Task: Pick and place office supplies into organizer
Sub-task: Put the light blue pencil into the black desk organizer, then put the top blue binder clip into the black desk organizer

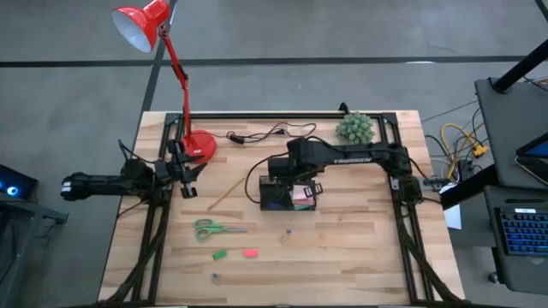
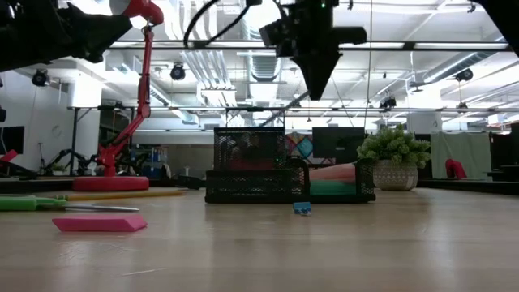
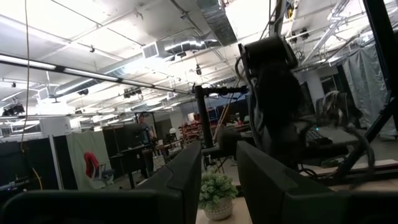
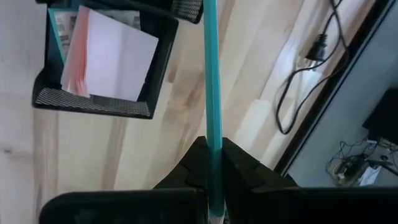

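Observation:
My right gripper [image 1: 281, 174] hangs above the black mesh organizer [image 1: 287, 195], pointing down, as the low view shows [image 2: 316, 77]. It is shut on a teal pen [image 4: 211, 93]. The organizer [image 4: 93, 99] holds a pink sticky-note pad [image 4: 109, 59]. My left gripper [image 1: 187, 180] waits at the table's left side, open and empty, beside the lamp base. Green-handled scissors [image 1: 218, 229], a yellow pencil [image 1: 224, 195], a green piece [image 1: 220, 254], a red piece [image 1: 250, 252] and a small blue piece [image 1: 288, 231] lie flat on the table. My right gripper pinches the teal pen between its two fingertips [image 4: 198, 163], holding the shaft [image 4: 213, 140] near one end. The pen runs on along the fingers and points away from the wrist, down toward the organizer's edge. Its far end leaves the wrist view, so whether it touches anything I cannot tell.
A red desk lamp stands at the far left, its round base [image 1: 199, 145] close to my left gripper. A black cable [image 1: 265, 134] and a small green plant [image 1: 354, 128] lie beyond the organizer. Bare wood shows at the near right [image 1: 360, 257].

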### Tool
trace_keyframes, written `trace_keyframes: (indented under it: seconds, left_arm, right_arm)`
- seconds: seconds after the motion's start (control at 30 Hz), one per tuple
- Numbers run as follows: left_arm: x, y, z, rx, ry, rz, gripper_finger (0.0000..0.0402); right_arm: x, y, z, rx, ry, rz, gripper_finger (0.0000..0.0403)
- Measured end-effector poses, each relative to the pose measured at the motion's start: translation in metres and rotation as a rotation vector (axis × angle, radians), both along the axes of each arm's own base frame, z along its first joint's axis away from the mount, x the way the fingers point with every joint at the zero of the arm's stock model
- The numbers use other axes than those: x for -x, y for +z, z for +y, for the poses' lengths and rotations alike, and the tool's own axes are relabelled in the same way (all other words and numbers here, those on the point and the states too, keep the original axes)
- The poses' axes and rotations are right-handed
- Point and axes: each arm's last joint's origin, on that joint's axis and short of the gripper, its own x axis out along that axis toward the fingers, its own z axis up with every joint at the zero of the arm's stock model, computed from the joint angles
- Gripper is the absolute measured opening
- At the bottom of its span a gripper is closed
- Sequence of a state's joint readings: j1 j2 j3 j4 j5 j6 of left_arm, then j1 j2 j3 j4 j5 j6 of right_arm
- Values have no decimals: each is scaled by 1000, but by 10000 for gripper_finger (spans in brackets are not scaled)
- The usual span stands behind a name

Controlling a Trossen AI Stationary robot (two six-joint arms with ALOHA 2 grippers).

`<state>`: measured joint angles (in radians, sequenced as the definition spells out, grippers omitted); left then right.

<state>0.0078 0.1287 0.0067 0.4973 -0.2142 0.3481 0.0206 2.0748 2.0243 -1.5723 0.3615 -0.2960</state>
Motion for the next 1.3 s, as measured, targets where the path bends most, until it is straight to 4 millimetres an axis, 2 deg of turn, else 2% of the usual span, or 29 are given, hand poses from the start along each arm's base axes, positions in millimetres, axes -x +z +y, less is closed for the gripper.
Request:
trace_keyframes:
  seconds: [0.17,0.33,0.7,0.97,1.3]
  left_arm:
    - [0,0,0,0,1,-2,89]
    - [0,0,0,0,1,0,89]
    - [0,0,0,-2,4,-1,89]
    - [0,0,0,-4,5,-1,89]
    - [0,0,0,-4,5,-1,89]
  right_arm:
    - [-7,-16,0,7,19,50,14]
    - [-11,-24,-2,67,26,72,34]
    - [-11,-22,0,80,39,71,31]
    - [-11,-22,7,89,79,79,44]
    - [-12,-15,15,249,139,66,50]
